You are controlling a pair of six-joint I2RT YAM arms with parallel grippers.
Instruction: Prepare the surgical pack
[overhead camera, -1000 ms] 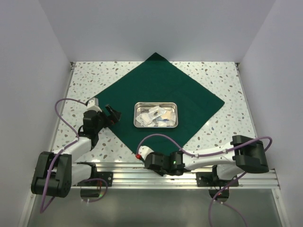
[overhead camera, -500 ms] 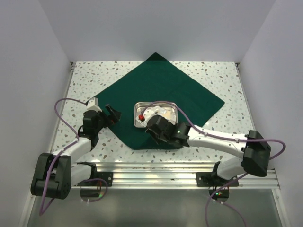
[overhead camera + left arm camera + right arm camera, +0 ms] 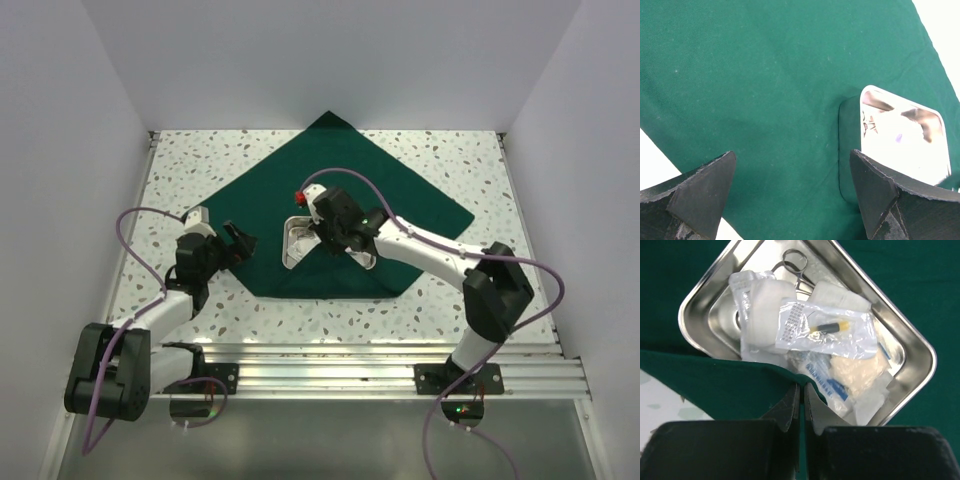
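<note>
Right gripper [image 3: 801, 390] has dragged a corner of the surgical pack [image 3: 350, 180] over the tray [image 3: 695, 292] (half hidden now), jaws pinched on it; left gripper [image 3: 792, 175] gapes wide, empty, over the pack's left edge.

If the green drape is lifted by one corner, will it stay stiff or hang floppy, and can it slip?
Probably floppy: the green drape bends softly over the tray where the right end effector pinches its edge. Likely light, since one thin pinch carries the fold. Its matte cloth surface suggests little slipping.
</note>
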